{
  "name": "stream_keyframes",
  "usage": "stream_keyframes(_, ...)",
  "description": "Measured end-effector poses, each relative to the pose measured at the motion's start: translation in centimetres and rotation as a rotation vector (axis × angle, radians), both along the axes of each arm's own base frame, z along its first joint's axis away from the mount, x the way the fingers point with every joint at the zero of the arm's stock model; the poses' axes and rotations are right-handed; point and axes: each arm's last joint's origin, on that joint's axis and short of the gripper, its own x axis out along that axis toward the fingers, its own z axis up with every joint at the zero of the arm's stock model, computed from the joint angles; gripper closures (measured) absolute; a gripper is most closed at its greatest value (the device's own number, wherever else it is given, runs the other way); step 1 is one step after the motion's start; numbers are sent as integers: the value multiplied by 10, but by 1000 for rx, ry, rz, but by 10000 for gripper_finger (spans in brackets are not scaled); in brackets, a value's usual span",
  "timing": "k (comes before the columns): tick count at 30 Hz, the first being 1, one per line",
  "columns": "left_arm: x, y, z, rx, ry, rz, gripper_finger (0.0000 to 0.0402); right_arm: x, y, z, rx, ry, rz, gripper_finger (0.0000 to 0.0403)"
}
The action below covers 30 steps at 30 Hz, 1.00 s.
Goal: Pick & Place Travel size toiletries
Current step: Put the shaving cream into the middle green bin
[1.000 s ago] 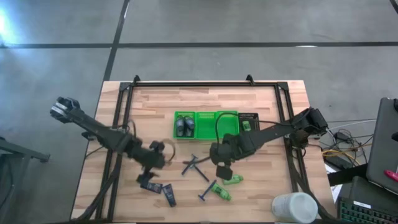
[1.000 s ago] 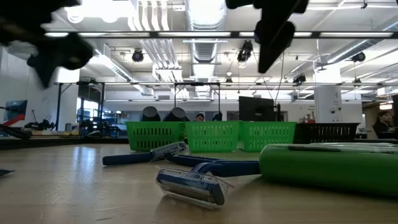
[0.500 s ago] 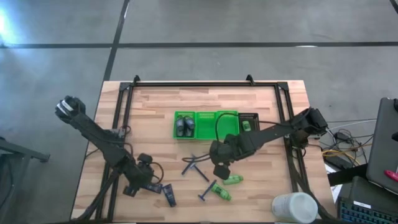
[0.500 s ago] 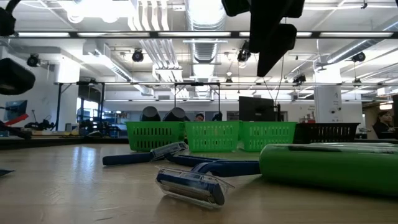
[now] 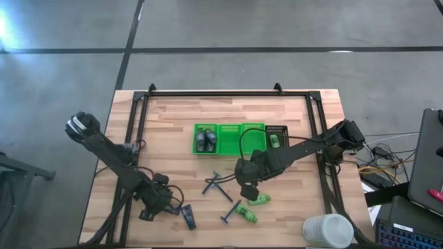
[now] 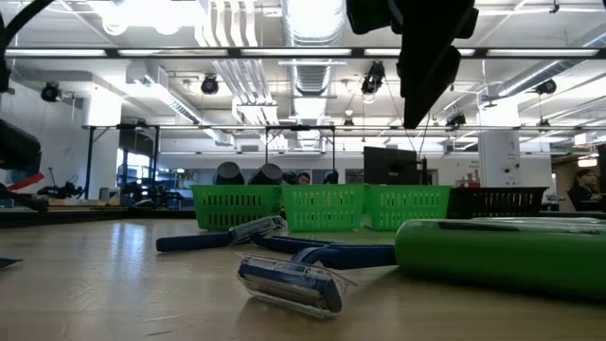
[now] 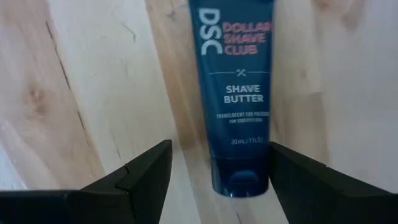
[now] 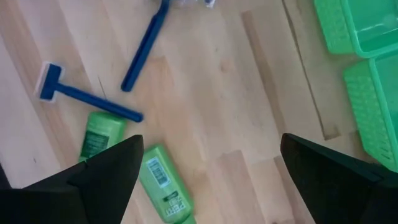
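Left wrist view: my left gripper (image 7: 214, 180) part open astride one shave butter tube (image 7: 235, 93); my right gripper (image 8: 208, 180) open above green bottles (image 8: 163, 183).

overhead cam looks down – low cam level, both see razors (image 5: 227, 207)

table: light wooden slat top (image 5: 173, 117), black frame rail (image 5: 214, 93) at far edge | tray: bright green, three compartments (image 5: 230, 138), mid-table | bin: small black slotted (image 5: 278, 131), touching tray's right end | container: white lidded (image 5: 327, 231), near right corner
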Motion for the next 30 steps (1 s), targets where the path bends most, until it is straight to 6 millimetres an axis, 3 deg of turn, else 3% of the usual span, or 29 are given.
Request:
stream_keyframes(8, 2, -3, -11, 32, 38, -12, 157, 0, 0, 0, -1, 3, 2, 25)
stream_keyframes(14, 1, 1, 2, 9, -40, -12, 233, -1, 0, 4, 3, -11, 1, 28)
stream_keyframes(18, 0, 4, 11, -9, -76, 11, 278, -6, -2, 18, 30, -55, -30, 28)
stream_keyframes(24, 0, 24, 30, 38, -184, 151, 270, -5, -9, 30, 201, -110, -178, 28)
stream_keyframes(30, 16, 51, 68, 120, -500, 384, 238, 26, -15, 26, 453, -340, -327, 29)
